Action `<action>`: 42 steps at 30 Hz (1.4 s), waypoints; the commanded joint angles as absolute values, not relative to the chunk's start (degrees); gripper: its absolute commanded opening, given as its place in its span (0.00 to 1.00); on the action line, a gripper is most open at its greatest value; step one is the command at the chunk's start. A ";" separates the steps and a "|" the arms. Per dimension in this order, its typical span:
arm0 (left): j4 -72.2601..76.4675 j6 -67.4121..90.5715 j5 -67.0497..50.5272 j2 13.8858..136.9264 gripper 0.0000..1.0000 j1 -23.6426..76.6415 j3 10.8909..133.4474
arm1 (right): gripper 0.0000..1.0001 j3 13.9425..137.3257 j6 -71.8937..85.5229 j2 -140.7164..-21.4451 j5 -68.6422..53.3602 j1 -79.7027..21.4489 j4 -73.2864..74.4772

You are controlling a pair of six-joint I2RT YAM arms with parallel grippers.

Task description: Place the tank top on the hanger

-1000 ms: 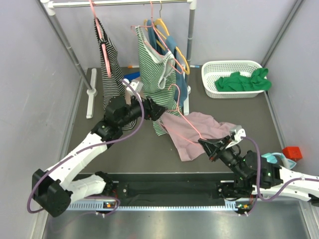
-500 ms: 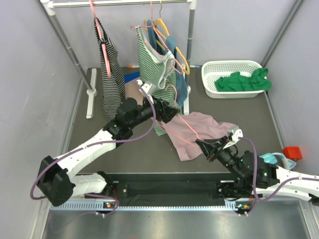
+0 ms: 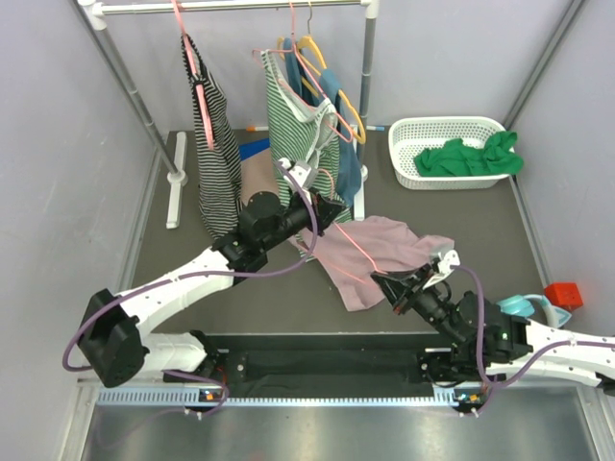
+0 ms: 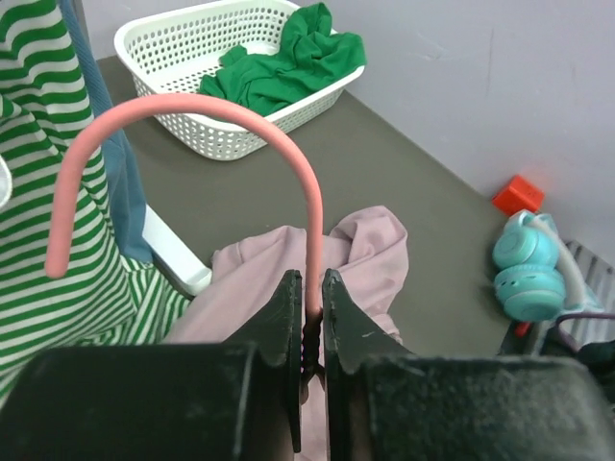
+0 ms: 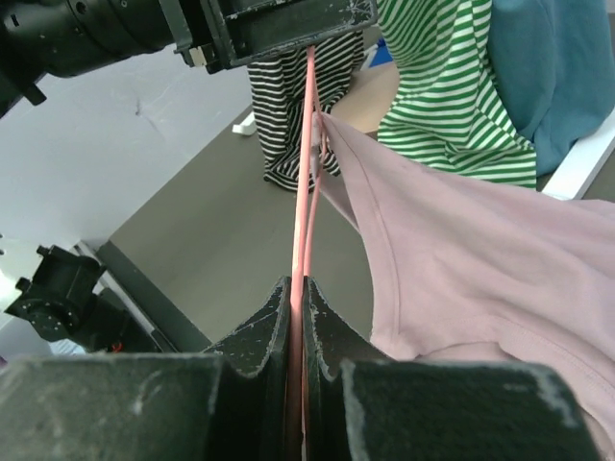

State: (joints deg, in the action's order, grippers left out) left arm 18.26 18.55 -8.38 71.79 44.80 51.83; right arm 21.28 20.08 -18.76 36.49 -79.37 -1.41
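Note:
The thin salmon-pink hanger (image 3: 357, 240) slants above the table between my two grippers. My left gripper (image 3: 333, 213) is shut on its neck just under the hook (image 4: 192, 101), as the left wrist view shows at the fingertips (image 4: 309, 288). My right gripper (image 3: 381, 279) is shut on the hanger's lower frame wires (image 5: 304, 211). The dusty-pink tank top (image 3: 394, 245) drapes from the hanger onto the table, and one strap runs up to the hanger's upper end (image 5: 322, 125). Its body spreads to the right (image 5: 461, 259).
A clothes rack (image 3: 231, 8) at the back carries a black-striped top (image 3: 216, 134), a green-and-white striped top (image 3: 293, 125) and a yellow hanger (image 3: 332, 82). A white basket (image 3: 408, 168) with green cloth (image 3: 471, 156) stands back right. Teal headphones (image 4: 524, 274) and a red block (image 3: 563, 293) lie at right.
My left gripper has travelled right to the hanger's hook and shut on its neck. The right gripper, still holding the hanger, shifted slightly left.

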 commanded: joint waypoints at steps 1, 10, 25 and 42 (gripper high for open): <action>17.58 14.07 -5.37 71.19 0.00 47.02 54.05 | 0.00 21.44 22.15 -19.51 36.47 -80.07 -5.89; 12.66 2.20 10.00 69.26 0.00 51.67 51.25 | 0.25 24.51 27.77 -26.88 41.40 -79.98 -0.18; 19.16 3.60 25.40 68.20 0.00 51.94 37.62 | 0.85 27.16 26.81 -34.61 37.64 -80.42 8.36; 19.25 8.09 24.79 72.25 0.00 51.77 36.47 | 0.79 30.31 34.02 -68.98 29.53 -78.05 -4.04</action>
